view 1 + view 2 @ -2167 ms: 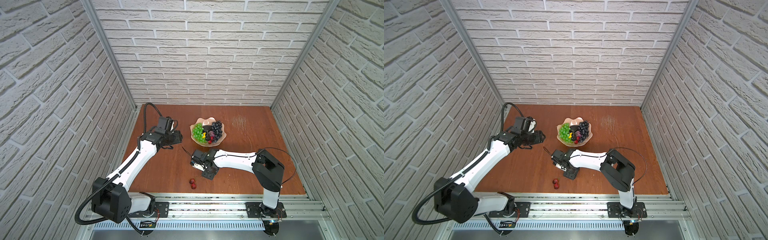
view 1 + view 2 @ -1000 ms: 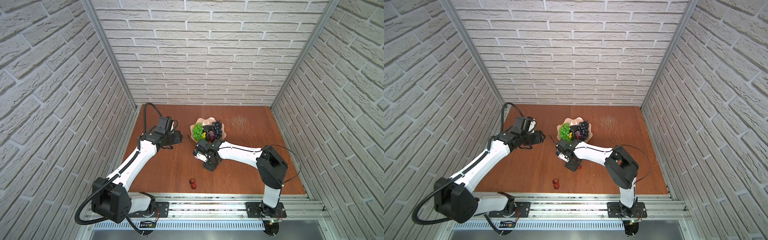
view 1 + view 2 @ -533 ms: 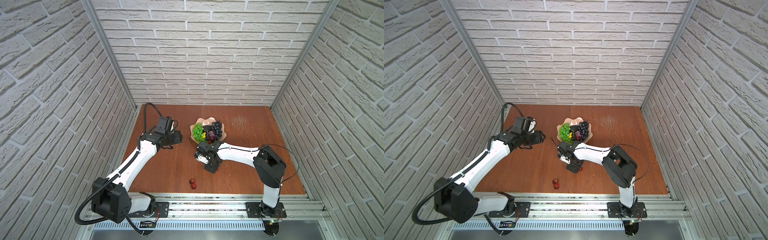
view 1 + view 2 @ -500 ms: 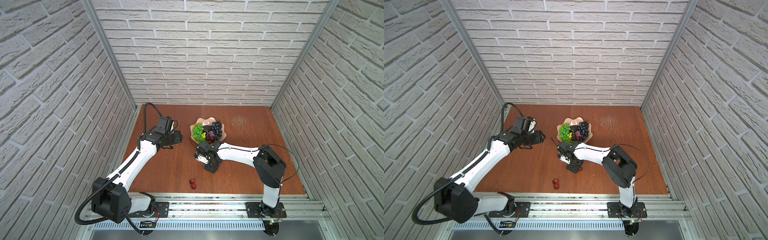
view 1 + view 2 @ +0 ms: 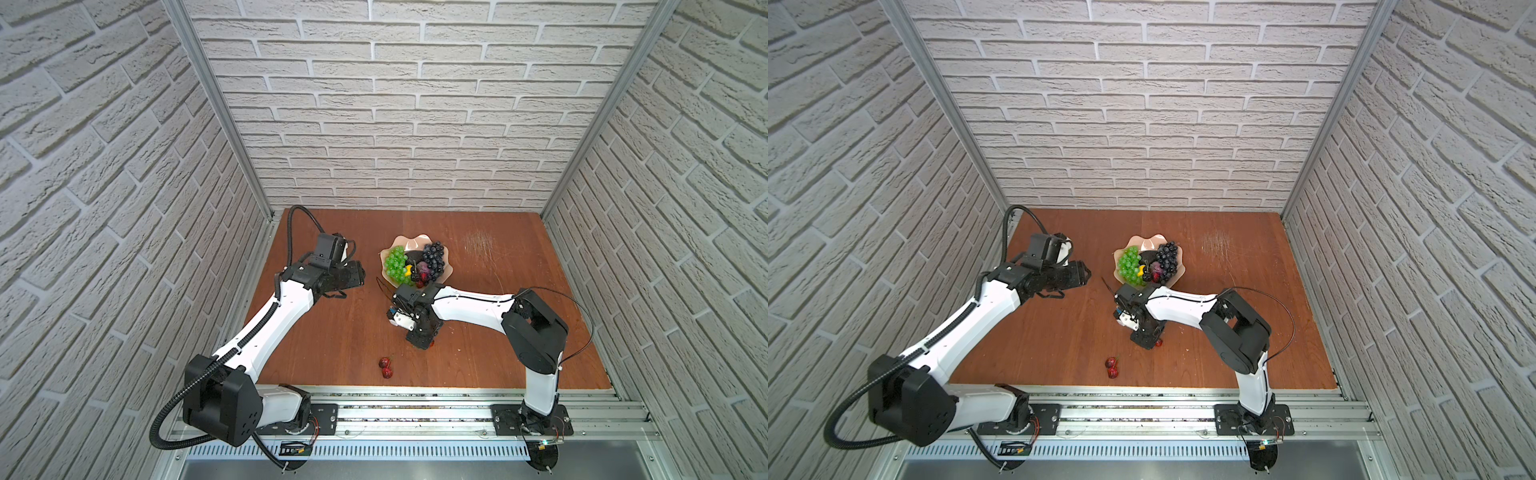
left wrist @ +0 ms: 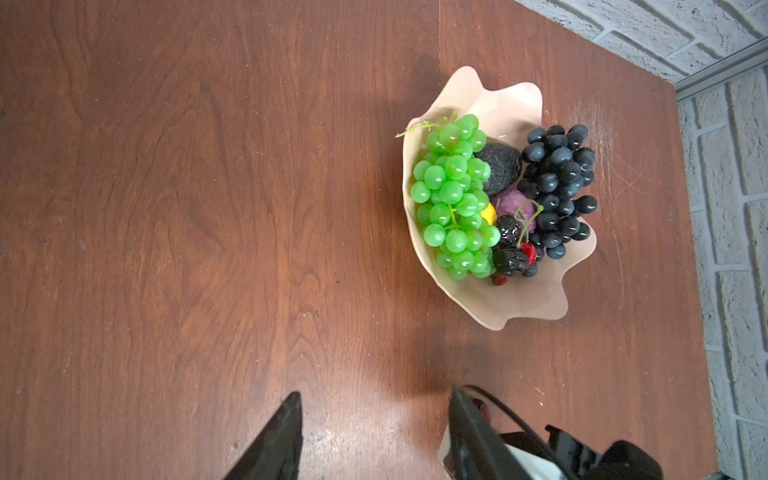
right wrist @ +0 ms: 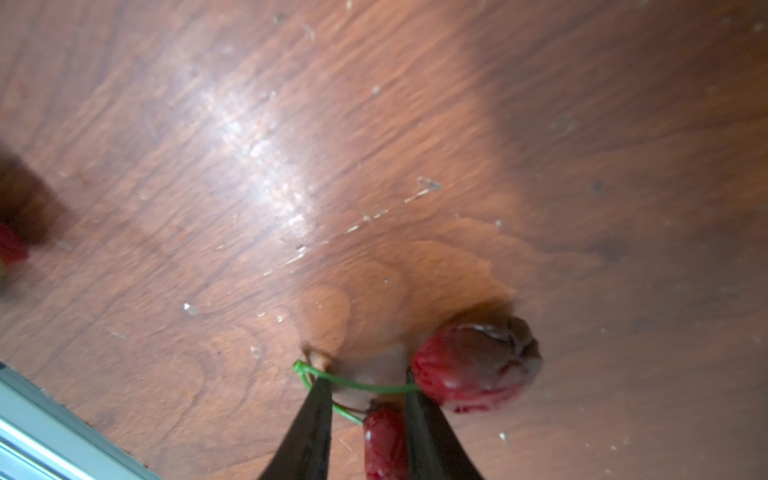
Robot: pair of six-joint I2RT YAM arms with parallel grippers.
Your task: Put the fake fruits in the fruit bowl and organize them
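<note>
The pale pink fruit bowl point(image 5: 415, 240) point(image 5: 1147, 240) point(image 6: 498, 99) holds green grapes point(image 6: 453, 195), dark grapes point(image 6: 557, 187), an avocado point(image 6: 498, 166), a purple fruit point(image 6: 515, 201), a lemon point(image 6: 489, 214) and black berries point(image 6: 509, 259). My right gripper point(image 7: 365, 378) point(image 5: 424, 343) points down at the table in front of the bowl. Its jaws stand narrowly open around the green stems of a red cherry pair. One cherry point(image 7: 384, 440) lies between the fingers and the other cherry point(image 7: 473, 365) point(image 5: 1158, 343) just outside them. My left gripper point(image 6: 374, 395) point(image 5: 359, 276) hovers open and empty left of the bowl.
A second cherry pair point(image 5: 385, 368) point(image 5: 1111, 367) lies on the brown table near its front edge, left of the right gripper. Brick walls close in the table on three sides. A metal rail runs along the front.
The right gripper's jaws have narrowed around the cherry pair, and the gripper has settled lower onto the table. The left arm has stayed still.
</note>
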